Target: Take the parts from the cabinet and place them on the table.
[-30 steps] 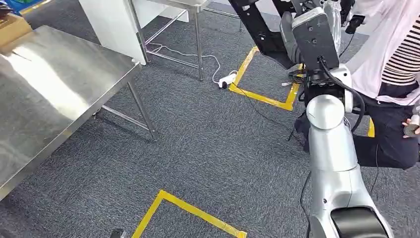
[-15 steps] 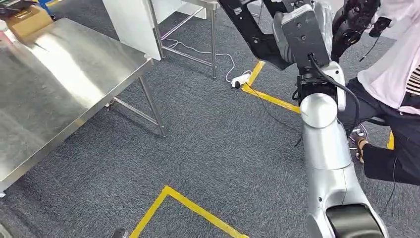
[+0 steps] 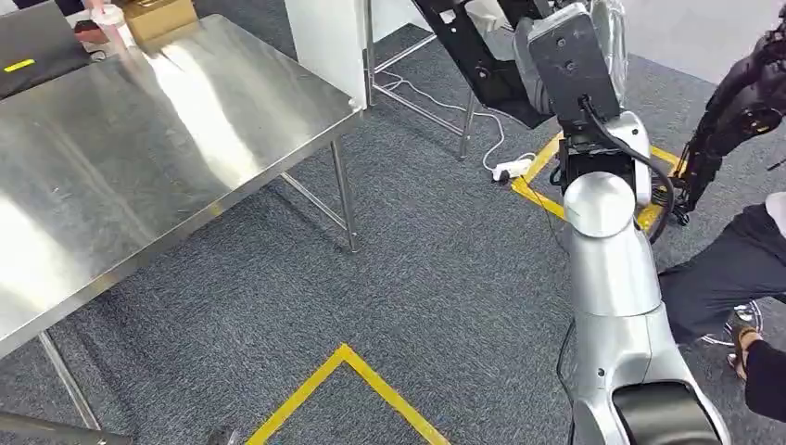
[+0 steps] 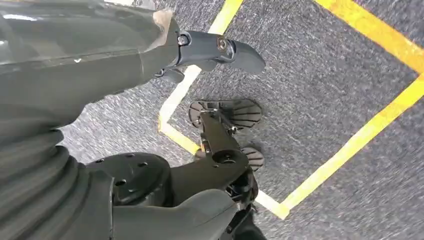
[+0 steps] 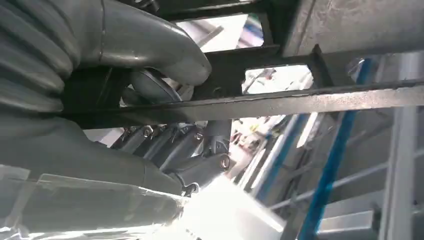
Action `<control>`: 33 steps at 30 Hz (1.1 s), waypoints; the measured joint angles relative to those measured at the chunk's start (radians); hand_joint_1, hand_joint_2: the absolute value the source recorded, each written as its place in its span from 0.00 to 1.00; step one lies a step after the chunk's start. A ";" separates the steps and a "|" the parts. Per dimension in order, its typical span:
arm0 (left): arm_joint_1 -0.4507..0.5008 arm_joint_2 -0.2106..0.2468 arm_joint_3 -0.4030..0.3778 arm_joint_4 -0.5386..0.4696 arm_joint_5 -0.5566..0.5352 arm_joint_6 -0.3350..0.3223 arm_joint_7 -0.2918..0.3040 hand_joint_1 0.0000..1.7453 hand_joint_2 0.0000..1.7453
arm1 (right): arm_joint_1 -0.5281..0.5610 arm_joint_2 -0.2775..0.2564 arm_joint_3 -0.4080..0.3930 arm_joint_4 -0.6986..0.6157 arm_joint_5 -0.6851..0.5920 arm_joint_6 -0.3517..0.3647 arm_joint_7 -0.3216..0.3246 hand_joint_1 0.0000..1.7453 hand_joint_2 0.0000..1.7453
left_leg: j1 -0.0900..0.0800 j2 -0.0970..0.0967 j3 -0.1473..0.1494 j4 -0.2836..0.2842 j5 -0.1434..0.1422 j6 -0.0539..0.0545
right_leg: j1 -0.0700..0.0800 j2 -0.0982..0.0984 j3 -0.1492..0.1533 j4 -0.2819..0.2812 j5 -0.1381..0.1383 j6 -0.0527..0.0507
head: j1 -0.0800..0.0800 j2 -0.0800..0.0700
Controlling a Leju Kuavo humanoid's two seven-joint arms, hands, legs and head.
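Note:
My right arm (image 3: 607, 269) is raised in the head view, and a black metal frame part (image 3: 482, 65) sticks out beyond its wrist. Close up in the right wrist view, my right hand (image 5: 150, 100) grips that black frame part (image 5: 300, 102), with the thumb pressed on one bar and the fingers under it. The steel table (image 3: 139, 158) stands to my left with a mostly bare top. My left hand (image 4: 150, 55) hangs over the carpet with a dark finger stretched out and nothing in it.
A cardboard box (image 3: 159, 17) sits at the table's far corner. A white panel (image 3: 324, 42) and a second table's legs (image 3: 463, 120) stand behind. A power strip (image 3: 505, 170) and yellow floor tape (image 3: 343, 357) lie on the carpet. A person (image 3: 732, 269) is close on my right.
The whole view has swung to the left, so the steel table now sits nearer the middle of the picture. My right hand still holds the black frame part up.

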 joint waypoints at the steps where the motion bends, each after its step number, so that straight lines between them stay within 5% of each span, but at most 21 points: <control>1: -0.001 0.002 0.000 0.000 0.000 0.000 0.000 0.00 1.00 | 0.000 0.002 0.002 0.001 0.000 0.003 -0.001 1.00 1.00 | -0.005 -0.010 -0.011 0.017 -0.009 -0.006 | 0.004 -0.003 0.008 -0.001 -0.002 -0.013 | 0.001 0.000; 4: 0.011 0.002 0.000 0.000 0.000 0.000 -0.001 0.00 1.00 | 0.001 0.004 0.004 0.003 0.003 0.006 0.000 1.00 1.00 | 0.001 -0.028 -0.016 0.013 -0.008 -0.011 | 0.014 -0.028 0.008 0.001 -0.003 -0.034 | -0.002 0.000; 5: 0.013 0.011 0.000 0.000 0.000 0.000 -0.001 0.00 1.00 | 0.000 0.007 0.004 0.003 0.003 0.008 0.000 1.00 1.00 | 0.002 -0.025 -0.019 0.019 -0.014 -0.014 | 0.003 -0.039 0.012 -0.001 -0.002 -0.038 | 0.000 0.000; 7: 0.012 0.007 -0.001 0.000 0.000 0.000 -0.002 0.00 1.00 | -0.002 0.011 0.004 0.003 0.003 0.010 0.000 1.00 1.00 | -0.003 0.056 -0.052 0.092 -0.054 -0.027 | 0.005 -0.049 0.017 -0.003 -0.006 -0.050 | -0.018 0.000; 9: 0.010 0.006 -0.002 0.000 0.000 0.000 -0.002 0.00 1.00 | -0.003 0.011 0.004 0.003 0.003 0.011 0.000 1.00 1.00 | 0.002 0.090 -0.139 0.254 -0.125 -0.035 | 0.010 -0.066 0.020 -0.003 -0.010 -0.056 | -0.018 0.000; 11: 0.011 0.006 -0.003 0.000 -0.002 0.000 -0.002 0.00 1.00 | -0.001 0.011 0.004 0.005 0.004 0.011 0.001 1.00 1.00 | 0.003 0.094 -0.196 0.338 -0.134 -0.036 | 0.014 -0.085 0.022 -0.002 -0.015 -0.062 | -0.019 0.000; 12: 0.011 0.006 -0.003 0.000 -0.002 0.000 -0.002 0.00 1.00 | -0.001 0.011 0.004 0.006 0.004 0.011 0.001 1.00 1.00 | 0.003 0.094 -0.188 0.308 -0.105 -0.032 | 0.016 -0.093 0.024 -0.002 -0.017 -0.064 | -0.018 0.000; 14: 0.011 0.006 -0.003 0.000 -0.002 0.000 -0.003 0.00 1.00 | -0.002 0.011 0.004 0.006 0.005 0.011 0.002 1.00 1.00 | -0.002 0.105 -0.108 0.140 -0.010 -0.014 | 0.022 -0.110 0.033 -0.003 -0.023 -0.066 | -0.018 0.000; 15: 0.010 0.008 -0.003 0.000 -0.002 0.000 -0.003 0.00 1.00 | -0.004 0.011 0.004 0.006 0.005 0.011 0.002 1.00 1.00 | -0.013 0.140 -0.059 0.051 0.027 0.004 | 0.022 -0.117 0.039 -0.005 -0.027 -0.065 | -0.018 0.000; 16: 0.008 0.011 -0.003 0.000 -0.002 0.000 -0.004 0.00 1.00 | -0.005 0.011 0.004 0.006 0.005 0.011 0.002 1.00 1.00 | -0.026 0.178 -0.042 0.020 0.012 0.011 | 0.027 -0.124 0.043 -0.006 -0.031 -0.061 | -0.016 0.000; 20: 0.009 0.011 -0.006 0.000 -0.003 0.016 -0.007 0.00 1.00 | -0.003 0.013 0.004 0.006 0.013 0.013 0.016 1.00 1.00 | -0.030 0.135 -0.035 0.000 0.014 0.024 | 0.036 -0.162 0.059 -0.019 -0.039 -0.046 | -0.018 0.000; 23: 0.009 0.007 -0.008 0.000 -0.003 0.023 -0.010 0.00 1.00 | -0.001 0.011 0.003 0.004 0.021 0.014 0.018 1.00 1.00 | -0.014 0.106 -0.009 -0.025 0.030 0.031 | 0.030 -0.072 -0.001 0.109 -0.092 -0.051 | -0.012 0.000; 25: 0.007 0.006 -0.009 0.000 -0.003 0.030 -0.014 0.00 1.00 | 0.006 0.005 0.002 0.005 0.021 0.014 0.019 1.00 1.00 | -0.013 0.078 -0.008 -0.025 0.028 0.032 | 0.027 -0.061 -0.092 0.268 -0.144 -0.051 | -0.007 0.000; 26: 0.007 0.005 -0.010 0.000 -0.003 0.039 -0.016 0.00 1.00 | 0.011 0.004 0.002 0.005 0.024 0.014 0.019 1.00 1.00 | -0.013 0.064 -0.008 -0.024 0.028 0.032 | 0.026 -0.060 -0.119 0.306 -0.147 -0.045 | -0.007 0.000; 28: 0.011 0.002 -0.009 0.000 0.000 0.054 -0.018 0.00 1.00 | 0.017 0.001 0.001 0.005 0.024 0.014 0.020 1.00 1.00 | -0.010 0.036 -0.005 -0.021 0.025 0.027 | 0.021 -0.060 -0.101 0.232 -0.097 -0.022 | -0.007 0.000; 30: 0.011 -0.001 -0.009 0.000 0.004 0.070 -0.019 0.00 1.00 | 0.015 -0.007 -0.003 0.005 0.022 0.014 0.020 1.00 1.00 | -0.004 0.008 -0.007 -0.005 0.014 0.012 | 0.006 -0.031 -0.018 0.040 -0.009 0.004 | -0.005 0.000; 31: 0.010 0.000 -0.009 0.000 0.008 0.076 -0.019 0.00 1.00 | 0.015 -0.011 -0.004 0.005 0.021 0.015 0.020 1.00 1.00 | -0.003 0.000 -0.016 0.007 0.007 0.002 | -0.002 0.006 -0.007 0.002 0.000 0.005 | -0.001 0.000; 33: 0.010 -0.002 -0.009 0.000 0.020 0.101 -0.016 0.00 1.00 | 0.014 -0.012 -0.005 0.004 0.017 0.019 0.021 1.00 1.00 | -0.005 -0.013 -0.027 0.019 0.000 -0.004 | 0.008 -0.013 0.001 0.002 0.000 -0.022 | -0.002 0.000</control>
